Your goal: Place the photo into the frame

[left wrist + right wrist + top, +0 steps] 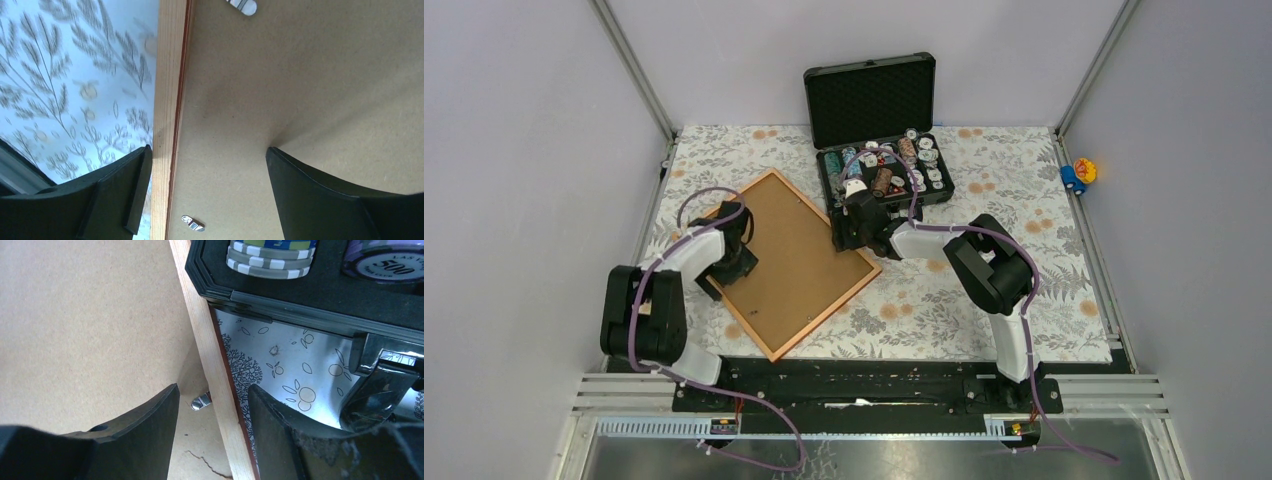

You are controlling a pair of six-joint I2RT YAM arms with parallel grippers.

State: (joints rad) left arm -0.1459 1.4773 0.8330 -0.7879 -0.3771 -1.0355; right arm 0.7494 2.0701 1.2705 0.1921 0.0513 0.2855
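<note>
Left gripper (207, 155): jaws apart, astride the frame's (827, 314) left rail. Frame: flat at centre-left of the counter (984, 300), brown backing board (794, 260) uppermost, turned diagonally, one corner toward the far edge, the opposite toward the near edge; long axis unclear. Right gripper (212, 390): jaws apart, astride the right rail, beside the black case (869, 100).

A lab test cell: grey panel walls (514, 150), aluminium posts (634, 70), mounting rail (864, 382).
</note>
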